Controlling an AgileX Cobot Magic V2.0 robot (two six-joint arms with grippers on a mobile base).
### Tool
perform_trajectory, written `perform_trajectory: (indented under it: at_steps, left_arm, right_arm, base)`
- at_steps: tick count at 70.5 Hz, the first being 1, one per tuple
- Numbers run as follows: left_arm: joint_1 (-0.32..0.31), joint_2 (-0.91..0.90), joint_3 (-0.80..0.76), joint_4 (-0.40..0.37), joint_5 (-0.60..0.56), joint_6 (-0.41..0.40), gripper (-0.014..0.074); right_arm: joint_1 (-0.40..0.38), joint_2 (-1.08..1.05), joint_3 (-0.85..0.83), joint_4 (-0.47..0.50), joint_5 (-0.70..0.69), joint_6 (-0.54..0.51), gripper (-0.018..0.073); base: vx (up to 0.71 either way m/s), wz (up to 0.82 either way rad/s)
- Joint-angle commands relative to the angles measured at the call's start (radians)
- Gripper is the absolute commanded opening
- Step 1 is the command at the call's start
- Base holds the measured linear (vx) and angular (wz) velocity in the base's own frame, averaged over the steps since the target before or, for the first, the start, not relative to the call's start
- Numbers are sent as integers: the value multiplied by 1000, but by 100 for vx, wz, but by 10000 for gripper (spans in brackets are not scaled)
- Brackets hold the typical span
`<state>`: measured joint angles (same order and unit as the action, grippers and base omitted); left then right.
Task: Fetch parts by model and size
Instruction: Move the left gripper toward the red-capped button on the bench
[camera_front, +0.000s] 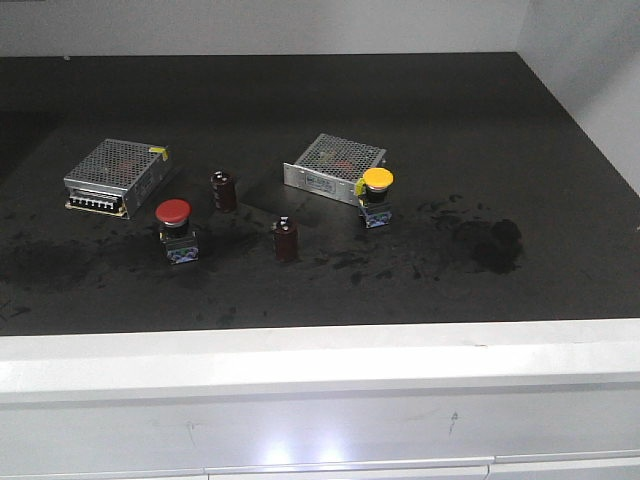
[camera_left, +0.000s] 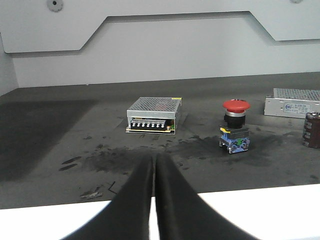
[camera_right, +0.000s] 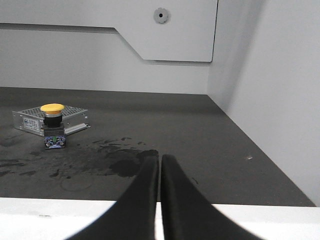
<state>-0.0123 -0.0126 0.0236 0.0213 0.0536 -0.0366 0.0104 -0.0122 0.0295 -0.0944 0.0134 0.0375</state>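
On the black bench (camera_front: 480, 120), the red mushroom-capped push-button switch (camera_front: 174, 230), on a black-and-blue square base, stands upright at 4 o'clock of a silver mesh-topped metal box (camera_front: 118, 175), near it but apart. The yellow mushroom-capped push-button switch (camera_front: 377, 196) stands at the 4 o'clock corner of a second silver mesh-topped box (camera_front: 335, 165), just beside it. A dark red cylindrical capacitor (camera_front: 224, 190) stands at 2 o'clock of the red switch, and a second capacitor (camera_front: 285, 241) at its 3 o'clock. The left tool (camera_left: 153, 159) and the right tool (camera_right: 159, 157) have their fingers pressed together, pinching nothing, well apart from both switches.
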Motion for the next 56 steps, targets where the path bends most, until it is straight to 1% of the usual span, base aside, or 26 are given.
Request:
perform_trajectory:
  at_steps: [1,41,48,56]
  left_arm:
    - [-6,-11,-13,-1,-77,0,-6]
    - [-6,-11,-13,-1,-86,0,-6]
    - [-6,-11,-13,-1,-125,0,-6]
    - [-6,-11,-13,-1,-221,0,-6]
  right_arm:
    - [-5,-8,5,-7,-71,-6,-10]
    - [-5,-8,5,-7,-72,-6,-10]
    - [-5,-8,5,-7,-72,-6,-10]
    - [-5,-8,2,-8,-85,-6,-10]
  base:
    - [0,0]
    - [0,0]
    - [0,0]
    - [0,0]
